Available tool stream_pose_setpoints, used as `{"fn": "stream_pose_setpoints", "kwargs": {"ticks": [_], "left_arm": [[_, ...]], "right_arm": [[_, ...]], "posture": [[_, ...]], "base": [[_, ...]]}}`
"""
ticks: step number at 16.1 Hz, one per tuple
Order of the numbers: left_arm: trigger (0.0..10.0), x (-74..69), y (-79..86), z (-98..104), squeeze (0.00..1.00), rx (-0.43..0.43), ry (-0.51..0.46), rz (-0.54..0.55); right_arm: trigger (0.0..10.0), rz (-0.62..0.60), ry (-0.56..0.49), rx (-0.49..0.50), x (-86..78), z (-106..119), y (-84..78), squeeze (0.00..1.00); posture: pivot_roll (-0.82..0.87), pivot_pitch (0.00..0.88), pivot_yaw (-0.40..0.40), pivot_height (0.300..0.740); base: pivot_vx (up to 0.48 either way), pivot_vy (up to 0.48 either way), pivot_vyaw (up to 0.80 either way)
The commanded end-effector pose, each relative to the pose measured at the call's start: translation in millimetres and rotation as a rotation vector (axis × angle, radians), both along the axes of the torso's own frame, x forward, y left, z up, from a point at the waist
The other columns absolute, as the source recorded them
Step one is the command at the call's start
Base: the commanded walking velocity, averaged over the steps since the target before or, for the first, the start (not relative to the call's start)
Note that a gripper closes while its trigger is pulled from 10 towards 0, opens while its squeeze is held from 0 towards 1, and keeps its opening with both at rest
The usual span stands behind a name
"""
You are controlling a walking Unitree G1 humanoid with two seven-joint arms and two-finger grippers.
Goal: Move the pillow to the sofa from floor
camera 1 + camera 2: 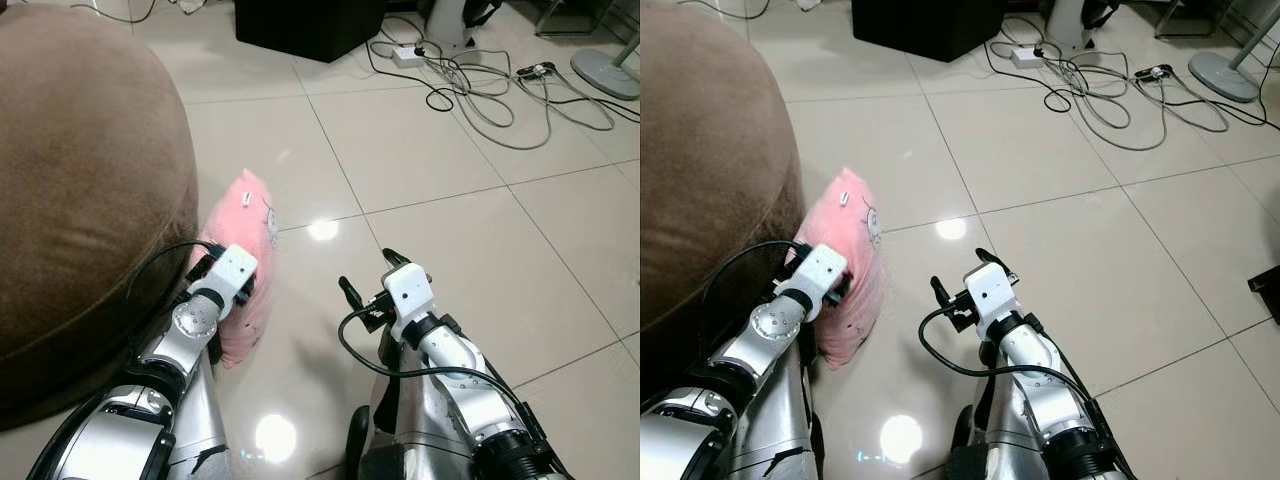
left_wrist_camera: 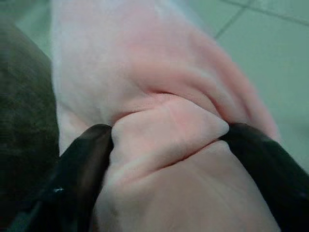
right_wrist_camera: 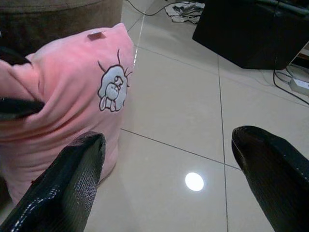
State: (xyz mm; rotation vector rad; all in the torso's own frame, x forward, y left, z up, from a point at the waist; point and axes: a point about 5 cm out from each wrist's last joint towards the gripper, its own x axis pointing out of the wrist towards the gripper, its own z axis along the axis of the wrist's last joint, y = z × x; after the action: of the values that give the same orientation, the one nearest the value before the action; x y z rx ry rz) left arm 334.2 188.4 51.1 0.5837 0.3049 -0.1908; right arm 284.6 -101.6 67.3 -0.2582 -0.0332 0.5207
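Head cams: pillow [image 1: 245, 262], pink, stands on edge on the tile floor [image 1: 430, 170], leaning against the brown sofa [image 1: 80, 180]. Small white animal print on its side w/ a tag near the top corner, seen best in R wrist cam.

L gripper [image 2: 166, 133]: I see it closed on a fold of pillow fabric. In L wrist cam both black fingers [image 2: 79, 169] pinch a bunched ridge of pink cloth between them; gap only as wide as the fold. From the head cams the L wrist sits against the pillow's sofa-side upper edge, fingers hidden behind the white wrist housing.

R gripper [image 1: 365, 275]: wide open, holding nothing. It hovers above bare floor just beside the pillow, on the side away from the sofa, not touching it. R wrist cam looks across at the pillow's printed face, one finger [image 3: 67, 188] each side of frame.

Pillow's bottom edge looks to be on the floor; I can't tell if it's lifted at all.

Bkgd: black box [image 1: 310, 25], power strip [image 1: 408, 55] and tangled cables [image 1: 480, 90] well apart, far side of floor; fan base [image 1: 608, 70] at far R.
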Motion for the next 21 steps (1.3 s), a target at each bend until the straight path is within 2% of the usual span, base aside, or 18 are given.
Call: {"fn": "stream_pose_setpoints", "kwargs": {"ticks": [1, 5, 12, 14, 16, 17, 21], "left_arm": [[0.0, -3.0, -4.6, -5, 0.00, -0.052, 0.013, 0.004], [0.0, -0.2, -4.9, -2, 0.00, -0.168, 0.000, 0.084], [0.0, 1.4, -25.7, 5, 0.00, -0.318, -0.062, 0.035], [0.0, 5.4, -36.4, 18, 0.00, -0.403, -0.125, 0.005], [0.0, 8.1, -39.2, 26, 0.00, -0.434, -0.157, -0.005], [0.0, 12.6, -43.4, 41, 0.00, -0.501, -0.209, -0.028], [0.0, 19.2, -43.6, 67, 0.00, -0.571, -0.282, -0.045]], "right_arm": [[10.0, -0.015, 0.017, -0.012, -2.6, -3, -6.1, 0.00], [10.0, -0.020, 0.016, -0.013, -2.0, -3, -7.0, 0.00], [10.0, -0.028, 0.022, -0.019, -1.5, -3, -9.2, 0.00], [10.0, -0.028, 0.025, -0.022, -0.9, -4, -8.8, 0.00], [10.0, -0.027, 0.027, -0.023, -0.5, -4, -8.5, 0.00], [10.0, -0.026, 0.028, -0.026, 0.0, -4, -8.4, 0.00], [10.0, -0.024, 0.029, -0.031, 1.1, -4, -8.3, 0.00]], "posture": [[0.07, 0.243, -0.197, 0.449], [0.06, 0.240, -0.198, 0.449], [0.06, 0.241, -0.199, 0.449], [0.07, 0.241, -0.200, 0.449], [0.07, 0.240, -0.201, 0.449], [0.08, 0.238, -0.202, 0.449], [0.08, 0.235, -0.204, 0.449]], "base": [[0.000, 0.000, 0.00], [0.000, 0.000, 0.00], [0.000, 0.000, 0.00], [0.000, 0.000, 0.00], [0.000, 0.000, 0.00], [0.000, 0.000, 0.00], [0.000, 0.000, 0.00]]}}
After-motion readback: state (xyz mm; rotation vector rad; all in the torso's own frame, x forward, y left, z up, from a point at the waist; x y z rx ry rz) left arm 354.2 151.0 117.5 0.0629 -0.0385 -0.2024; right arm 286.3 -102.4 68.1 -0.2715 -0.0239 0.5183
